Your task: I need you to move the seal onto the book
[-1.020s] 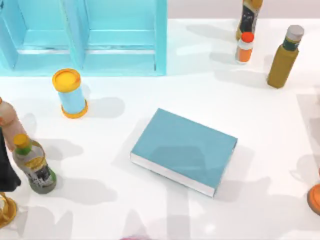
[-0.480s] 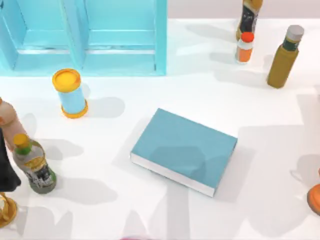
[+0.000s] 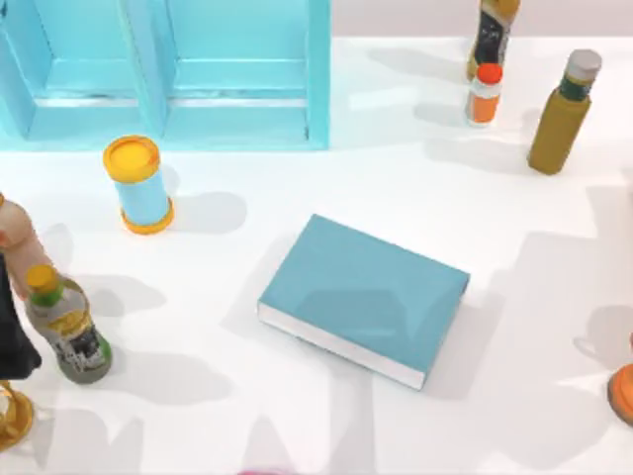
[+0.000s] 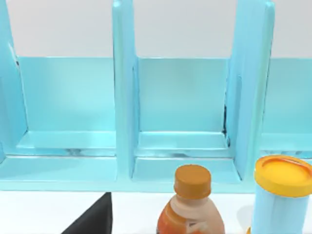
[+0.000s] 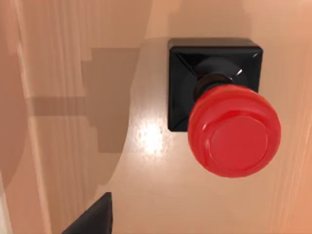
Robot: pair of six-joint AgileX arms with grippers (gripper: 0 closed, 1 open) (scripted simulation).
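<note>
The book [image 3: 364, 297], teal with white page edges, lies closed and slightly turned in the middle of the table in the top view. The seal [image 5: 229, 131] has a square black base and a glossy red round knob. It stands upright on a tan surface, close below the right wrist camera. A dark part of my right gripper [image 5: 92, 217] shows at the picture's edge, off to the side of the seal and not touching it. A dark part of my left gripper [image 4: 92, 219] shows in the left wrist view, facing the cabinet.
A light-blue cabinet [image 3: 168, 69] fills the back left. A yellow-lidded blue canister [image 3: 138, 185], a green bottle [image 3: 67, 327] and a peach bottle [image 3: 15, 242] stand at the left. An orange-capped bottle [image 3: 484, 94], an olive bottle [image 3: 562, 111] and a dark bottle [image 3: 492, 35] stand back right.
Shadows across the book and the table's right side have shifted. The book and bottles have not moved.
</note>
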